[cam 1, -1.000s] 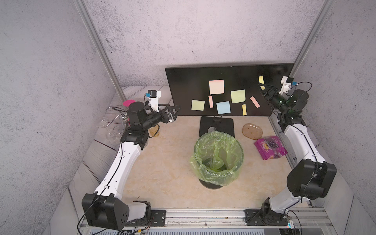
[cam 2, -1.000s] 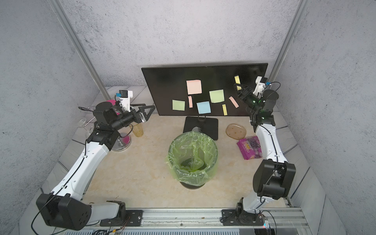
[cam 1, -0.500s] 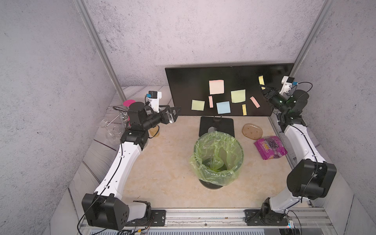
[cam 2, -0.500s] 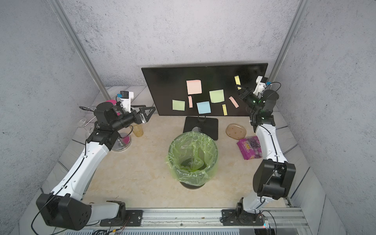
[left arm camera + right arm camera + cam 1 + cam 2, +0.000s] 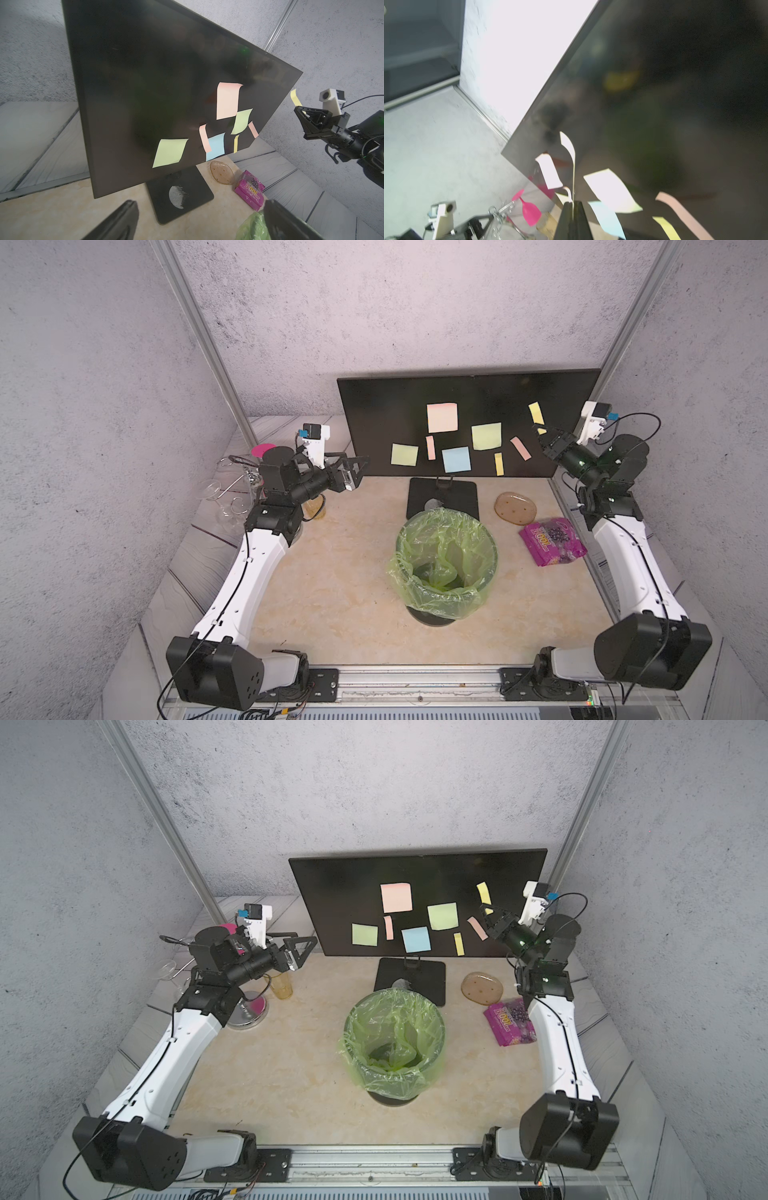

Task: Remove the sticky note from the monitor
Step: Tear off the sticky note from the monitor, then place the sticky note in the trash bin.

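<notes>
- The right claw (image 5: 543, 438) is pinched tight on the lower end of a narrow yellow sticky note (image 5: 535, 412). The right wrist view shows the strip clamped between the jaws and curling away beyond the tips.
- The monitor (image 5: 415, 406) stands just ahead of this claw, with its screen close to the tips. The claw is at the end of the screen farthest from the left claw (image 5: 353, 463).
- By my reading the grasp is made and the peel is done. The note's far end is no longer stuck to the glass.
- What is left is to carry the strip away from the screen. It could then go into the green-lined bin (image 5: 446, 564), which sits on the bench below and well apart from the claw.
- Seven other notes (image 5: 456, 459) lie on the screen to the side of the right claw, toward the left one. Neither claw touches them.
- The left claw is spread wide and empty, off the opposite end of the monitor.
</notes>
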Controlling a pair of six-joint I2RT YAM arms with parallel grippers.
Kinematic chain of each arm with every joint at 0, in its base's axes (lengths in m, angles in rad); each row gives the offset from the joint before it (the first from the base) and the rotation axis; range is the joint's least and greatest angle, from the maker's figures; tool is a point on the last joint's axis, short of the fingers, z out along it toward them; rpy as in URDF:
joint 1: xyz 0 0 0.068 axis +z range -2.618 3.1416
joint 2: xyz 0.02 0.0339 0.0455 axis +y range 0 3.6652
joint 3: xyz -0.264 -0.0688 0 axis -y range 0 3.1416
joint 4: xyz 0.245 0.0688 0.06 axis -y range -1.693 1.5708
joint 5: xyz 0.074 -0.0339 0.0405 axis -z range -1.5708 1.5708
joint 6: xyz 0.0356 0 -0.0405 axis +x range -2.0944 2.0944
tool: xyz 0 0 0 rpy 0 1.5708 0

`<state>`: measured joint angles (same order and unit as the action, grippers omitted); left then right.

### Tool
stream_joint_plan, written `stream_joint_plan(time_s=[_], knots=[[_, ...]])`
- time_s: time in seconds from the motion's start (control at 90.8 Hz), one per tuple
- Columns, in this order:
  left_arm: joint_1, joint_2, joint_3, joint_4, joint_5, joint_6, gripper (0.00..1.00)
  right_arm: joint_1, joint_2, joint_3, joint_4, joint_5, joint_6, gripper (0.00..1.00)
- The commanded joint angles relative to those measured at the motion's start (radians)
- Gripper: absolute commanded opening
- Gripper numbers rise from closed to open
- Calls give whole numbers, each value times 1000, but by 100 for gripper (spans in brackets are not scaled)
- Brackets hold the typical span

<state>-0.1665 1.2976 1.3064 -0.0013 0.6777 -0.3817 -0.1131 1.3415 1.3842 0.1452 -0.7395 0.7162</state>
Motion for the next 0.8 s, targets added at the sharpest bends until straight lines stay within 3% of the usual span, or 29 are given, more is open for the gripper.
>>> stream_joint_plan(time_s=[0.0,0.264,0.595,0.738,0.793], knots=[[-8,14,31,-9,8,17,100,102,-80,11,-374,-25,-329,0],[-7,18,31,-32,5,27,100,338,-133,57,-900,40,-733,0],[-9,30,24,-37,6,26,100,510,-102,106,-1226,156,-928,6],[-10,34,24,-38,11,24,100,535,-92,123,-1236,227,-941,28],[-10,31,22,-41,11,27,100,536,-97,132,-1218,245,-936,43]])
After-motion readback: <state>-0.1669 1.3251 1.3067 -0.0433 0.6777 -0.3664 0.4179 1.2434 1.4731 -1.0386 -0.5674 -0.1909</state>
